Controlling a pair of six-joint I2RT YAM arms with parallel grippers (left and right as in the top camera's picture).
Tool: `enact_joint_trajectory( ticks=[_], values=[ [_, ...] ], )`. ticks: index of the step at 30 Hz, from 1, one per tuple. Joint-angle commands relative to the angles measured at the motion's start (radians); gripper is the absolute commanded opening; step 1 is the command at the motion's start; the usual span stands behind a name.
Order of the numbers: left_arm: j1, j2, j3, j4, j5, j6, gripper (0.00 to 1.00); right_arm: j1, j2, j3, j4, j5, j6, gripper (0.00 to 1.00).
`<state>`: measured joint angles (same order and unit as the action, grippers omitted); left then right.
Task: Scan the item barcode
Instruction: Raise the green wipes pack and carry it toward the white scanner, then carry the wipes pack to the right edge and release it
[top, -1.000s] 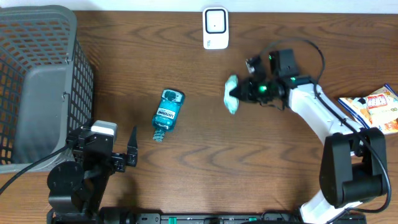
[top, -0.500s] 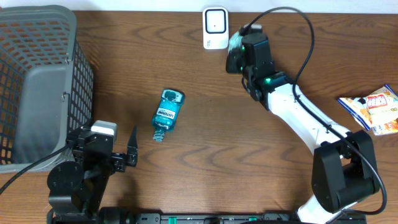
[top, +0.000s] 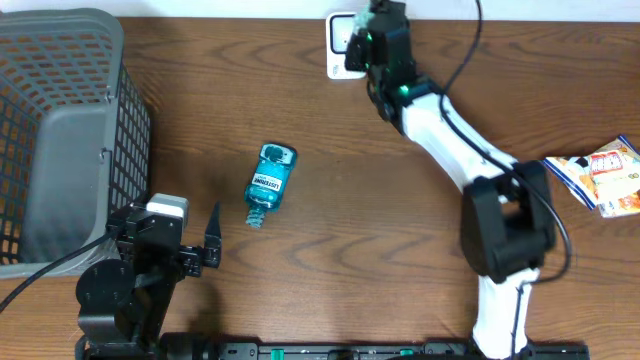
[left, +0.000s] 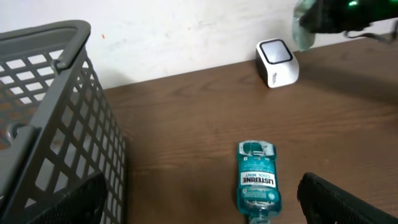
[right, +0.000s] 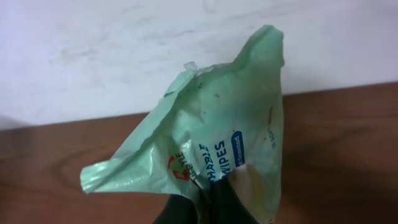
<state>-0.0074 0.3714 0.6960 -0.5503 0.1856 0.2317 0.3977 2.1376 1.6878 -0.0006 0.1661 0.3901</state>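
1 pale green wipes packet (right: 211, 137), soft and crumpled, blue lettering facing the right wrist camera. It is pinched at its lower edge by the right fingers (right: 183, 211), which are clenched on it. Location: held in the air at the far edge of the desk (top: 350, 250), close to the white wall (right: 93, 43). From the left wrist camera it shows as a green blur up and to the right of the scanner.

1 white scanner (left: 277, 61), upright at the far edge of the desk, dark window on its face. From overhead, the right arm partly covers it.

1 teal mouthwash bottle (top: 270, 183), lying flat mid-desk with its label up, well apart from the scanner.

1 grey mesh basket (top: 60, 130) at the left side of the desk.

Several snack packets (top: 600, 178) at the right edge.

Left fingers (top: 212, 232): spread wide and released, grasping nothing, near the front edge just short of the bottle.
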Motion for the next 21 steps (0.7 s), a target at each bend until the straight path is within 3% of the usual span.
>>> enact_joint_trajectory(
  ticks=[1, 7, 15, 21],
  values=[
    [0.0, -0.001, 0.005, 0.004, 0.013, -0.009, 0.98, 0.012, 0.105, 0.18, -0.044, 0.008, 0.01, 0.01],
    [0.0, -0.001, 0.005, 0.004, 0.013, -0.009, 0.98, 0.019, 0.227, 0.342, -0.087, 0.008, -0.01, 0.01],
    [0.0, -0.001, 0.005, 0.004, 0.013, -0.009, 0.98, 0.045, 0.28, 0.365, -0.087, 0.066, -0.009, 0.01],
    [0.0, -0.001, 0.005, 0.004, 0.013, -0.009, 0.98, 0.034, 0.256, 0.386, -0.198, 0.09, 0.011, 0.01]
  ],
)
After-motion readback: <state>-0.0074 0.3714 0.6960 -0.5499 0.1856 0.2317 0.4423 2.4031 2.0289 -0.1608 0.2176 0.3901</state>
